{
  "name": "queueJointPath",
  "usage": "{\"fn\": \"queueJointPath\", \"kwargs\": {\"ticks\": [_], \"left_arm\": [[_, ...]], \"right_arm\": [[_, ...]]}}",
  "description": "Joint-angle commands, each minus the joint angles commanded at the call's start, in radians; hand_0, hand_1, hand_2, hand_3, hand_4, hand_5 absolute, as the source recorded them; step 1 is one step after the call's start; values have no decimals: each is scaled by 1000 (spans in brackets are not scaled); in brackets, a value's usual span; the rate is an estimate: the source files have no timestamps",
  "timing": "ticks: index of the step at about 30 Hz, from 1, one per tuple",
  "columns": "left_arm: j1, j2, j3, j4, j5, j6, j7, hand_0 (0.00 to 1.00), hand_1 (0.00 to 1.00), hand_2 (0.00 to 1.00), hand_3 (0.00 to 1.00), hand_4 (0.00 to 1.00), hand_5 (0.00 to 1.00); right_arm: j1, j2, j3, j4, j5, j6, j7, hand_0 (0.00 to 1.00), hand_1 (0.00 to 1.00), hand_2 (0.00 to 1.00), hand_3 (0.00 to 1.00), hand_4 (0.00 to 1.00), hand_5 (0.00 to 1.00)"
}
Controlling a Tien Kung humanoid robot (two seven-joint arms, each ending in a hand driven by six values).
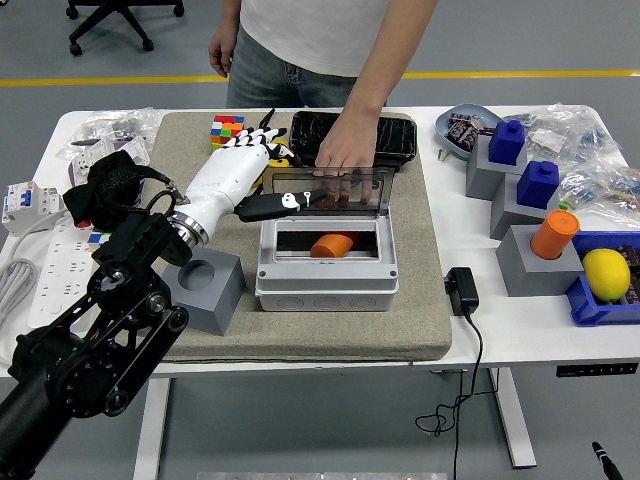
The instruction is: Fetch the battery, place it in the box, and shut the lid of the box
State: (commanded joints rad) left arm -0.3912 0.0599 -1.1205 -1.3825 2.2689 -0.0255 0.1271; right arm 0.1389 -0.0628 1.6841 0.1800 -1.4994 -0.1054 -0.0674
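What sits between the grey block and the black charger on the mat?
In the head view, the grey box lies between the grey block and the black charger, its clear lid raised and an orange battery inside.

The counter [470, 340] is white, with a grey-beige mat [300, 330] on it. The box [326, 270] is light grey with a clear smoky lid [325, 192]; the battery [332, 246] inside is orange. The left hand [235, 175] is white with black joints on a black arm. A multicoloured cube [227, 130], a yellow lemon [606, 274], blue blocks [540, 183] and a grey block [205, 287] stand around.
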Motion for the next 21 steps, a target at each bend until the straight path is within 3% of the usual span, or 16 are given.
{"fn": "queueJointPath", "kwargs": {"ticks": [2,3,8,9,14,15,21], "left_arm": [[0,-1,1,4,0,-1,-2,998,998,976,714,998,998],[0,-1,2,5,0,-2,-2,998,998,946,815,998,998],[-2,-2,6,-1,-10,-2,-4,998,998,946,815,998,998],[-2,-2,8,-4,-13,-2,-4,998,948,835,843,998,998],[2,3,30,-36,-29,14,-9,998,948,835,843,998,998],[1,3,35,-40,-31,16,-10,998,698,664,776,998,998],[1,3,56,-41,-37,8,-6,998,691,666,772,998,998]], "right_arm": [[0,0,-1,0,1,0,0,851,764,750,776,998,998],[0,0,-1,0,1,0,0,851,763,750,776,998,998],[-1,0,1,0,0,0,-1,851,763,750,776,998,998],[-1,0,1,0,0,-1,-1,851,764,750,776,998,998],[2,-1,-1,0,3,-1,0,851,764,750,776,998,998],[2,-1,-1,0,3,-1,0,851,764,750,776,998,998],[2,-1,-2,0,4,-1,1,851,765,750,776,998,998]]}}
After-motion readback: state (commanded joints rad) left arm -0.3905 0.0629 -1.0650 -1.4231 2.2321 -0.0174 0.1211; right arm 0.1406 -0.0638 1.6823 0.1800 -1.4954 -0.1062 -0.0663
